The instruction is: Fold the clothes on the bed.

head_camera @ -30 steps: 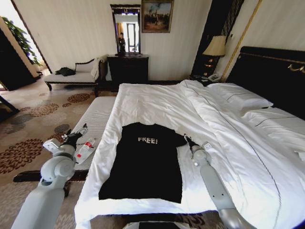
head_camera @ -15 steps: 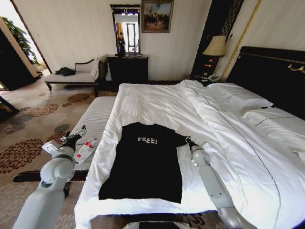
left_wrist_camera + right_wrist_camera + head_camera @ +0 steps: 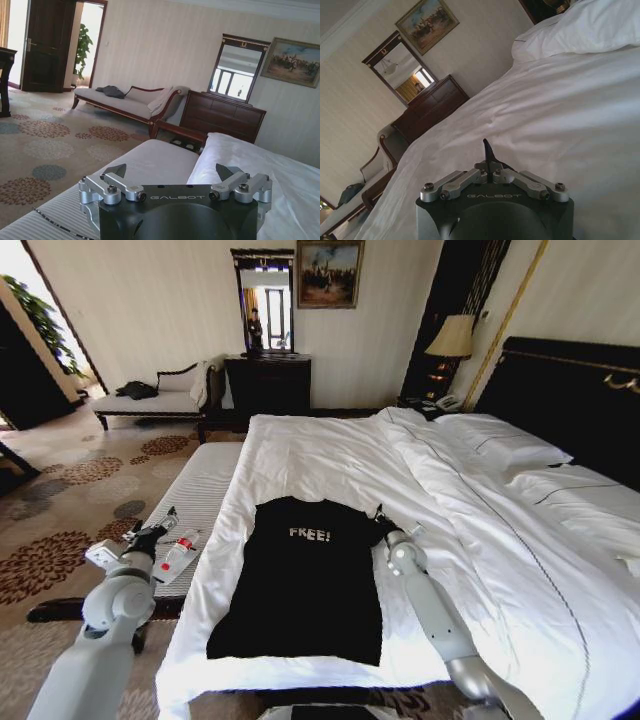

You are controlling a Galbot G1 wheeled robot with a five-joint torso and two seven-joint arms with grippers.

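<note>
Head view first: we've got the black T-shirt [image 3: 305, 580] lying flat on the near part of the bed [image 3: 480, 540], chest side up with the white "FREE!" lettering readable, collar pointing toward the far end and hem close to the near edge of the white sheet. It sits left of the bed's middle, with the duvet and pillows [image 3: 505, 445] off to the right and far side.

Our right gripper [image 3: 381, 521] is down at the shirt's right sleeve, right by the shoulder, touching or nearly touching the fabric there. From our right wrist view its jaws are closed together into a single dark tip [image 3: 488, 152] over white bedding; we can't tell from either picture whether any cloth is actually pinched between them.

Our left gripper [image 3: 160, 526] hangs off the left side of the bed, over the narrow striped bench [image 3: 195, 495], well apart from the shirt. In the left wrist view its jaws [image 3: 175, 172] are spread wide with nothing between them.

A small bottle [image 3: 176, 552] lies on the bench just beside the left gripper.
</note>
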